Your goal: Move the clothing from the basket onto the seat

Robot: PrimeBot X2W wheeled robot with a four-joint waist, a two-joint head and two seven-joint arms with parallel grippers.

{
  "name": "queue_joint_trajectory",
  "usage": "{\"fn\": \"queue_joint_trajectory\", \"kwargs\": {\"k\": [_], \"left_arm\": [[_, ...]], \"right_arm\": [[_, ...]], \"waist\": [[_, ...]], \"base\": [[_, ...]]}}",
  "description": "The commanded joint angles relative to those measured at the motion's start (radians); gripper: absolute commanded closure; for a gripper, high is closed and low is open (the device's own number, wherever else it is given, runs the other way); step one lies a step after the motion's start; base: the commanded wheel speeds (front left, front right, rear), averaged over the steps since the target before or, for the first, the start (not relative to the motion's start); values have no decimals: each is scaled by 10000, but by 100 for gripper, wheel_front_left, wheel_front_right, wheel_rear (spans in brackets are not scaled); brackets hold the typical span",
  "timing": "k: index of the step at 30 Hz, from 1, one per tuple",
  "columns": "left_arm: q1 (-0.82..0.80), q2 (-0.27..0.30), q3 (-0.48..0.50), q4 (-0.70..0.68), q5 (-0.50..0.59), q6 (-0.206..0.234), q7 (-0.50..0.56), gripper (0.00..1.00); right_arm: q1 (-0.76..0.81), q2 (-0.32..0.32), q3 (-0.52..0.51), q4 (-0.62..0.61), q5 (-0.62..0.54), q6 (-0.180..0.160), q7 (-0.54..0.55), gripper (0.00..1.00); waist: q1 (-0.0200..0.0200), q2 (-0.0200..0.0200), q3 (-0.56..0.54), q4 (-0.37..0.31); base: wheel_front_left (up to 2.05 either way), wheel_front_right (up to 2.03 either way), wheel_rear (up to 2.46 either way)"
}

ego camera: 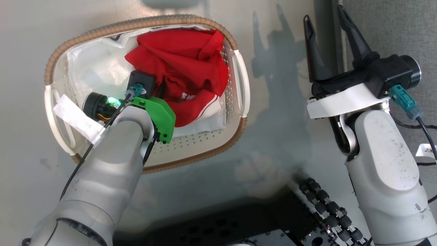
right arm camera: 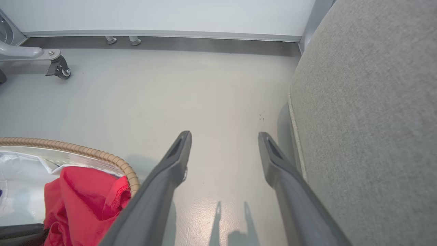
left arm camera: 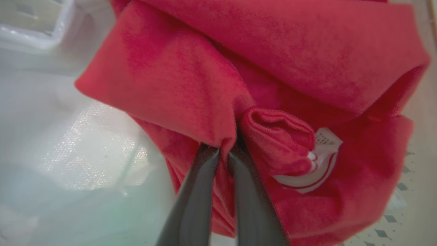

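Observation:
The red clothing [ego camera: 184,58] lies bunched in the right half of the white basket [ego camera: 205,159] with the brown woven rim. My left gripper [left arm camera: 223,152] reaches down into the basket and is shut on a fold of the clothing [left arm camera: 273,51], beside a bit of white striped trim [left arm camera: 317,167]. In the head view its fingertips are hidden under the wrist and the fabric. My right gripper [ego camera: 324,14] hangs open and empty over the floor, between the basket [right arm camera: 102,155] and the grey seat [ego camera: 392,24]. The seat [right arm camera: 368,119] rises just right of that gripper [right arm camera: 224,136].
A plain white sheet [ego camera: 99,65] lines the basket under the clothing. My black base [ego camera: 239,222] sits at the near edge of the floor. A wheeled metal leg [right arm camera: 58,68] stands far left by the wall, and pale floor lies between basket and seat.

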Motion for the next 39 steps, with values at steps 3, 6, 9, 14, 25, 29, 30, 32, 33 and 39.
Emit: {"fn": "queue_joint_trajectory", "kwargs": {"k": [3, 6, 9, 14, 25, 29, 30, 32, 33, 39], "left_arm": [[116, 44, -111, 61, -84, 17, -182, 100], [316, 45, -179, 81, -139, -7, -270, 100], [524, 44, -154, -1, -243, -29, -331, 100], [1062, 41, 26, -475, -307, 29, -341, 100], [3006, 39, 781, -2337, 163, 45, -336, 100], [3749, 40, 1111, -2895, 370, 34, -337, 100], [3925, 37, 1214, -3029, 440, 28, -337, 100], [4237, 37, 1417, -3297, 569, 27, -337, 100], [4383, 37, 1537, -3380, 643, 30, -337, 100], [5235, 72, 2227, -4054, 1243, -27, -338, 100]], "right_arm": [[57, -32, -50, 96, 124, -10, -26, 0], [165, -32, -41, 198, 183, -10, -25, 0], [275, -31, -3, 347, 228, -10, -25, 0], [570, -35, 28, 563, 296, -10, -26, 0], [1511, -42, 138, 1095, -121, -10, -24, 0], [1836, -39, 79, 1227, -252, -10, -26, 0], [1930, -38, 64, 1255, -277, -10, -24, 0], [2122, -39, 75, 1300, -273, -10, -24, 0], [2206, -39, 93, 1328, -255, -10, -24, 0], [2813, -41, 259, 1450, -91, -10, -24, 0]], "waist": [[-1, 0, -390, 5], [-1, 0, -758, 8], [-1, 0, -1220, 31], [-1, 0, -2107, 159], [-1, 0, -4386, 770], [-1, 0, -5088, 1011], [-1, 0, -5274, 1076], [-1, 0, -5613, 1181], [-1, 0, -5767, 1220], [-1, 0, -6786, 1384]], "base": [[0, 0, 0], [0, 0, 0], [0, 0, 0], [0, 0, 0], [0, 0, 0], [0, 0, 0], [0, 0, 0], [0, 0, 0], [0, 0, 0], [0, 0, 0]]}}
